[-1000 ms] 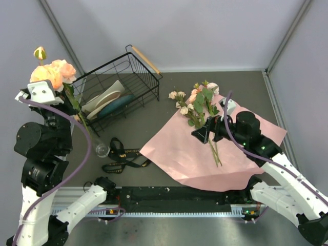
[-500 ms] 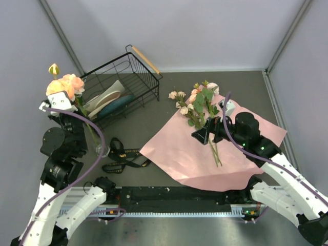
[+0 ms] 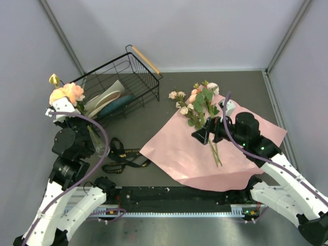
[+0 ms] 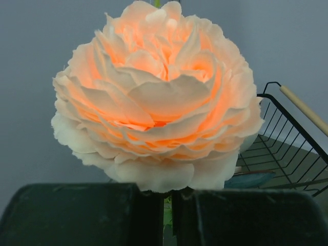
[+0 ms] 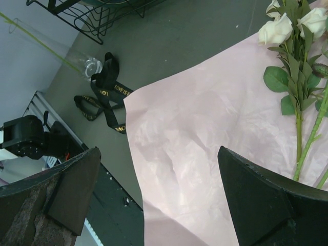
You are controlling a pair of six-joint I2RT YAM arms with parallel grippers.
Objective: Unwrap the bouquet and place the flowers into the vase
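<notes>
A big peach rose [image 4: 156, 97] fills the left wrist view, and my left gripper [image 4: 168, 215] is shut on its stem just under the bloom. From above, that rose [image 3: 66, 93] is high at the left, with my left gripper [image 3: 68, 104] beneath it. Its green stem slants down into the clear glass vase [image 3: 100, 146], also seen in the right wrist view [image 5: 84, 62]. The bouquet is open: pink paper [image 3: 174, 154] lies flat, with the other flowers [image 3: 199, 104] on it. My right gripper [image 3: 204, 134] hovers open over the paper [image 5: 205, 133], with cream roses [image 5: 287, 28] beyond its right finger.
A black ribbon [image 3: 123, 156] lies loose between the vase and the paper. The black wire basket [image 3: 138, 69] with wooden handles stands behind the vase and holds flat items. Grey walls close in at the left, the back and the right.
My left arm has carried the peach rose down and to the right, and its stem now reaches deeper toward the vase. The right arm, paper and flowers have not moved.
</notes>
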